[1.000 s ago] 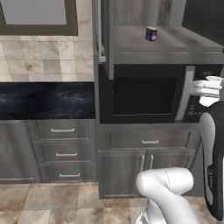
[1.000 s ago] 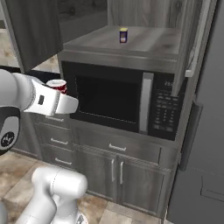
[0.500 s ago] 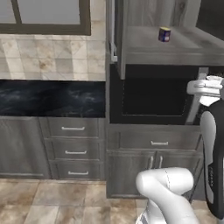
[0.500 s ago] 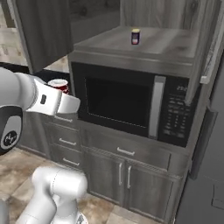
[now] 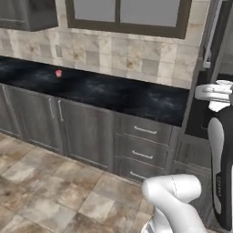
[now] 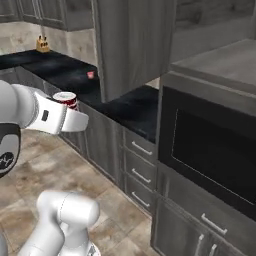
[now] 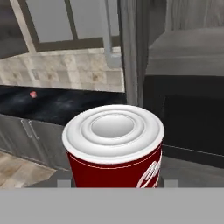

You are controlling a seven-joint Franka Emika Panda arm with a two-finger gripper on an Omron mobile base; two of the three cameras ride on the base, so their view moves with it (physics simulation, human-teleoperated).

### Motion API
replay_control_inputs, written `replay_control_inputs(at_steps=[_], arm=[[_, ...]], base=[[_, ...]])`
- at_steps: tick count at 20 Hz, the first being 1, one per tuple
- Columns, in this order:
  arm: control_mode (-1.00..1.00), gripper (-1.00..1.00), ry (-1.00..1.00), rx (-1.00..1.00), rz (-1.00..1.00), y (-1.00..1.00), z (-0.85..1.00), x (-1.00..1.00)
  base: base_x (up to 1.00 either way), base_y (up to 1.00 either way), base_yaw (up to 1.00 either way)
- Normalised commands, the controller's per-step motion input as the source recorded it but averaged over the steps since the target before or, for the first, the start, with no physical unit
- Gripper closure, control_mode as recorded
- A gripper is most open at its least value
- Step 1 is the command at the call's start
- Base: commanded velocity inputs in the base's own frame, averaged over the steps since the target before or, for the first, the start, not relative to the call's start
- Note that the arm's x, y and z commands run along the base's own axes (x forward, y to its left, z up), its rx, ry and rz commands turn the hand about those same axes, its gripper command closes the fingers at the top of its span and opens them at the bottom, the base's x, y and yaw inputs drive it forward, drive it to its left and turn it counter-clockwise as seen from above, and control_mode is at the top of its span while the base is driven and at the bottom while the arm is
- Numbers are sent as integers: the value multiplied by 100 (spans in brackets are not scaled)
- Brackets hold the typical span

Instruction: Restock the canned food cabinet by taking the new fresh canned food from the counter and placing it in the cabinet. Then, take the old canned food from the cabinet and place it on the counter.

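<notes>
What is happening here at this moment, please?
The robot arm is carrying the old canned food, a can with a dark red body and a white end, in its tool. It holds the can in the air, away from the counter. The cabinet door stands open beside the microwave. The can is not yet set down.

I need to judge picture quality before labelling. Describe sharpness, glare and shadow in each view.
Left base view: soft overall, faint sheen on the counter, no hard shadows. Right base view: equally soft, the open cabinet door evenly lit. Hand view: the old canned food looms large with mild wide-angle bulge, its pale top smoothly shaded.
</notes>
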Motion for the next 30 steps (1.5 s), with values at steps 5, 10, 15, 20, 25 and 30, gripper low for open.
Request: replay_control_inputs(at_steps=[5, 10, 15, 20, 25, 30], arm=[[100, 100, 0, 0, 0, 0, 0, 0], [100, 100, 0, 0, 0, 0, 0, 0], [100, 100, 0, 0, 0, 0, 0, 0], [100, 100, 0, 0, 0, 0, 0, 0], [100, 100, 0, 0, 0, 0, 0, 0], [100, 100, 0, 0, 0, 0, 0, 0]], base=[[0, 100, 59], [48, 83, 42], [100, -21, 2], [99, -61, -1], [67, -46, -27], [42, -16, -44]])
